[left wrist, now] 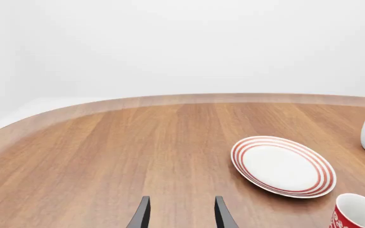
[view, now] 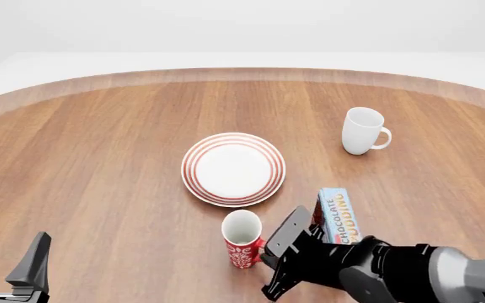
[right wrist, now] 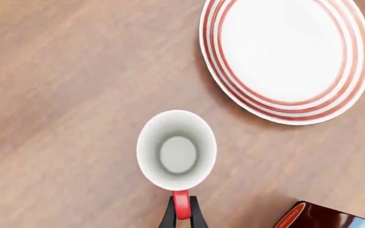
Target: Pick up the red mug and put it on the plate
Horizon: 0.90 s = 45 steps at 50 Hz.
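- Round wood-grain table (view: 99,145), pale rim; plain white backdrop.
- Red mug (view: 242,238) upright near table's front edge, just in front of plate (view: 233,168), not on it.
- R gripper (right wrist: 181,214) low beside mug, fingers pinched on its red handle (right wrist: 180,204).
- L gripper (view: 11,259) spread wide, holding nothing, well apart at front left.
- Plate flat, glossy white w/ red rings; white mug (view: 362,130) far right; pudding box (view: 337,216) beside R arm.

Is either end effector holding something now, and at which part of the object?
The right end effector is shut on the red mug, gripping its handle. The mug stands upright on the table. The left end effector is open and holds nothing.
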Each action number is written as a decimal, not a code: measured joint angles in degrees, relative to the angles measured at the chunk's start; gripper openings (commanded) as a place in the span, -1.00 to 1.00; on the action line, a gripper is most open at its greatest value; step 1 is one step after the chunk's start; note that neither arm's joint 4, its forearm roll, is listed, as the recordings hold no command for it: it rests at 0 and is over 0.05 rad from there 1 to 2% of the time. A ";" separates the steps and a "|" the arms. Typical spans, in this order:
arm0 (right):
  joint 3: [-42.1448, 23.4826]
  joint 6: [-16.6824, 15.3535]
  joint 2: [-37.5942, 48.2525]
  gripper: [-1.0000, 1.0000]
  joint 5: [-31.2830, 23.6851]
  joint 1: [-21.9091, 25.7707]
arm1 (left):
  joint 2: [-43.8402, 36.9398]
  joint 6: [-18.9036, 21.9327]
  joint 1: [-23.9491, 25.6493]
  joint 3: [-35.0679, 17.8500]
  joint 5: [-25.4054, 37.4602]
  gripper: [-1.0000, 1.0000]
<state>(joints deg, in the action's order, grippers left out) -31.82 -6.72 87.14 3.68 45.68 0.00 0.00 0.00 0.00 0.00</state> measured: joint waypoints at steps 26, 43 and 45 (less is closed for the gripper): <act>0.36 -1.27 -5.76 -1.00 -3.77 -0.35 | 0.00 0.00 0.00 0.00 0.00 1.00; -1.50 -3.44 -13.22 -1.00 -8.40 -2.71 | 0.00 0.00 0.00 0.00 0.00 1.00; -1.91 -3.63 -13.89 -1.00 -8.89 -2.95 | 0.00 0.00 0.00 0.00 0.00 1.00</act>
<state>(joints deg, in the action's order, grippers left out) -33.73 -10.35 73.25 -5.21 42.72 0.00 0.00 0.00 0.00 0.00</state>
